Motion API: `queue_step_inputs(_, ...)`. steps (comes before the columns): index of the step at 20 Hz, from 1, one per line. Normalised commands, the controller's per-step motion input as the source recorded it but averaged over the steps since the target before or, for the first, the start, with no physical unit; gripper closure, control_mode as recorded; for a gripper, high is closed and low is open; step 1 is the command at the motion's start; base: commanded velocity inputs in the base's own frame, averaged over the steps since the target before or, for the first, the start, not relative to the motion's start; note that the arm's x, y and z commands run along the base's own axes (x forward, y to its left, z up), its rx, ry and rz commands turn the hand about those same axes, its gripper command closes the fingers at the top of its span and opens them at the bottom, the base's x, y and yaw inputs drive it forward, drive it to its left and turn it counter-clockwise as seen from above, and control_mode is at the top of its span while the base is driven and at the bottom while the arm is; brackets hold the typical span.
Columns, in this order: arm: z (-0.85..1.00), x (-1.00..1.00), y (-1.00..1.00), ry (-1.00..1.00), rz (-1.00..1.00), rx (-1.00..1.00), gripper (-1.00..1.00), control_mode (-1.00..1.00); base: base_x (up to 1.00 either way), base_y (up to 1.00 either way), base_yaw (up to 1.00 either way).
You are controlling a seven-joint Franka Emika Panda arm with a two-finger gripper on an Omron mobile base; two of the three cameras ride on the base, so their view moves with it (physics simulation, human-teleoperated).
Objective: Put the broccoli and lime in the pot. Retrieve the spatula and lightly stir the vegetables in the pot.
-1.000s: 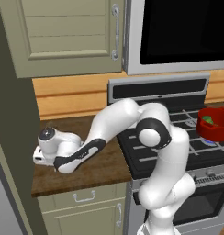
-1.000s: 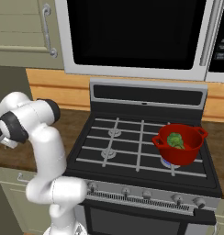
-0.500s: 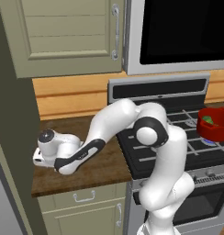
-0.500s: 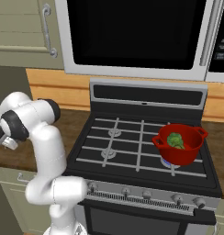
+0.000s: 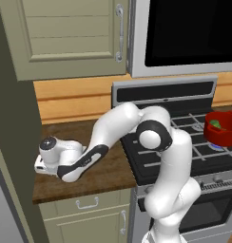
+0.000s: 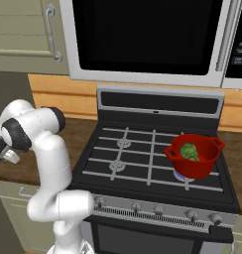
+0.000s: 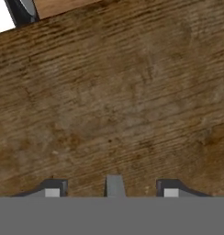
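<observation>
My gripper [image 7: 111,192] hangs low over the brown wooden counter [image 7: 123,105] at the far left, with the hand [image 5: 53,156] pointing down. Its fingertips [image 7: 52,191] stand apart, so it is open. A narrow grey piece, apparently the spatula [image 7: 114,184], rises midway between them and touches neither tip. The red pot [image 6: 195,158] sits on the stove's front right burner, far from the hand, and it shows again at the right edge [image 5: 222,129]. The dark green broccoli [image 6: 190,151] lies inside it. The lime is hidden.
The black stove [image 6: 143,158] fills the middle, with a microwave [image 6: 143,34] above it. A pale cabinet [image 5: 70,38] hangs over the left counter [image 5: 89,178], and a tall dark panel [image 5: 13,142] bounds that counter on the left. The wooden countertop [image 7: 63,5] lies close below the hand.
</observation>
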Motion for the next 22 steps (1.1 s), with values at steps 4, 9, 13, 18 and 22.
queue_step_inputs(4, 0.0, 0.0, -0.05, 0.0, 0.0, 0.0, 1.0, -1.0, 0.0, 0.0, 0.0)
queue_step_inputs(9, 0.05, -0.03, -0.14, 0.0, -0.01, 0.0, 1.0, -1.0, 0.0, 0.0, 0.0)
queue_step_inputs(13, 0.62, -0.44, -0.26, 0.0, -0.09, 0.12, 1.0, -1.0, 0.0, 0.0, 0.0)
queue_step_inputs(18, 1.0, -0.62, -0.54, 0.0, -0.22, 0.29, 1.0, -1.0, 0.0, 0.0, 0.0)
queue_step_inputs(22, 1.0, -0.44, -0.83, 0.0, -0.36, 0.42, 1.0, -1.0, 0.0, 0.0, 0.0)
